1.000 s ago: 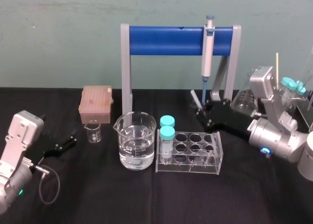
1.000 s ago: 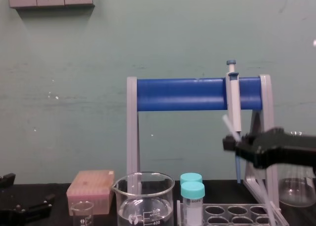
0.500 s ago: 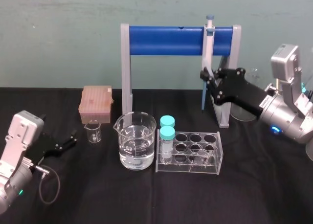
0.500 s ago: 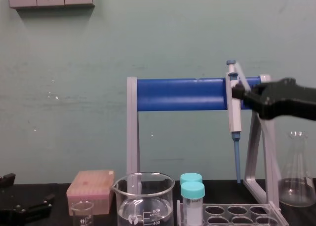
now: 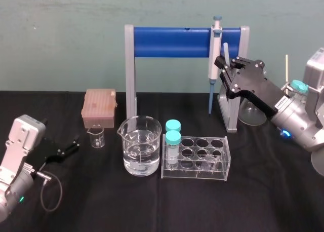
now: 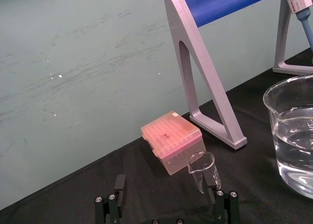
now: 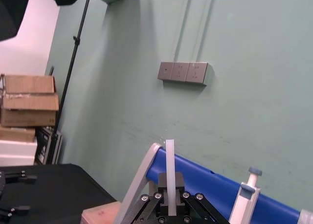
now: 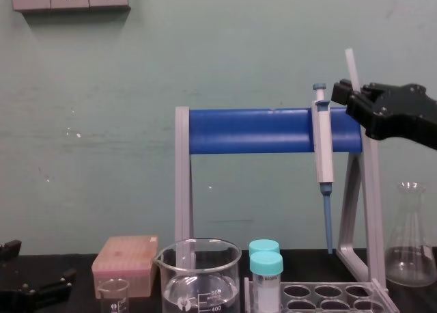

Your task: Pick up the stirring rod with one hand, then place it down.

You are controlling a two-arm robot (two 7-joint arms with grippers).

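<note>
Risk: right gripper (image 5: 223,66) pinching the stirring rod (image 5: 225,49) near-upright, pipette (image 5: 214,54) and blue crossbar (image 5: 172,42) just beside it, so a sideways swing on descent could clip them and snap the glass; left gripper (image 5: 75,143) parked, splayed.

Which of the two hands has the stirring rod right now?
The right hand, raised beside the right post of the blue stand, is shut on the stirring rod. The left hand sits open and empty, low on the left.
</note>
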